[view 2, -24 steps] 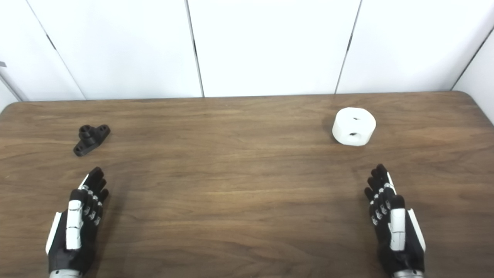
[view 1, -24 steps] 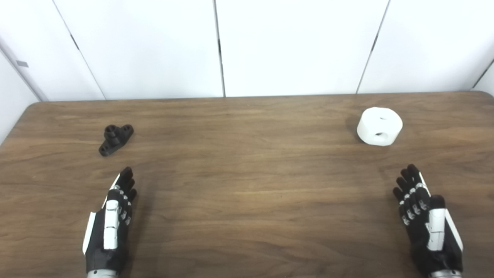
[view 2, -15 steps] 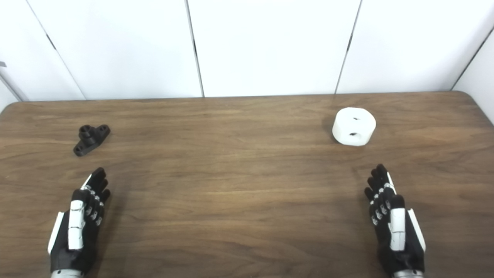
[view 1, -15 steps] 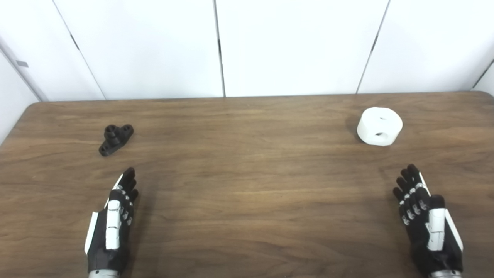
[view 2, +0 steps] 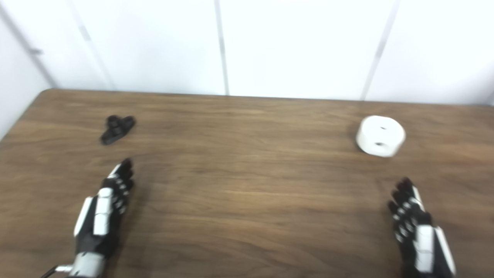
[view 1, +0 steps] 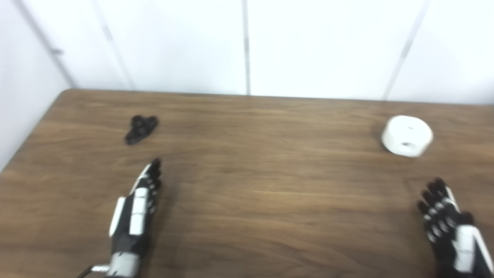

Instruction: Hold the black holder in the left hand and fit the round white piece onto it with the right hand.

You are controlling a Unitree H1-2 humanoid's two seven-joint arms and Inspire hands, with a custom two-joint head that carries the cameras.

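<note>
Nearest, at the desk's (view 1: 247,216) front edge, the left hand (view 1: 135,208) and right hand (view 2: 418,227) hover empty, fingers straight and side by side, touching nothing. Farther back, the black holder (view 1: 141,128) sits toward the far left corner, the round white piece (view 2: 380,135) toward the far right, well apart. The pictures are blurred, so detail is poor. For a good pickup, the left hand should spread, come over the holder and close across its raised middle, leaving the post free.

left robot hand (view 1: 133,214) flat, right robot hand (view 1: 453,235) flat
</note>
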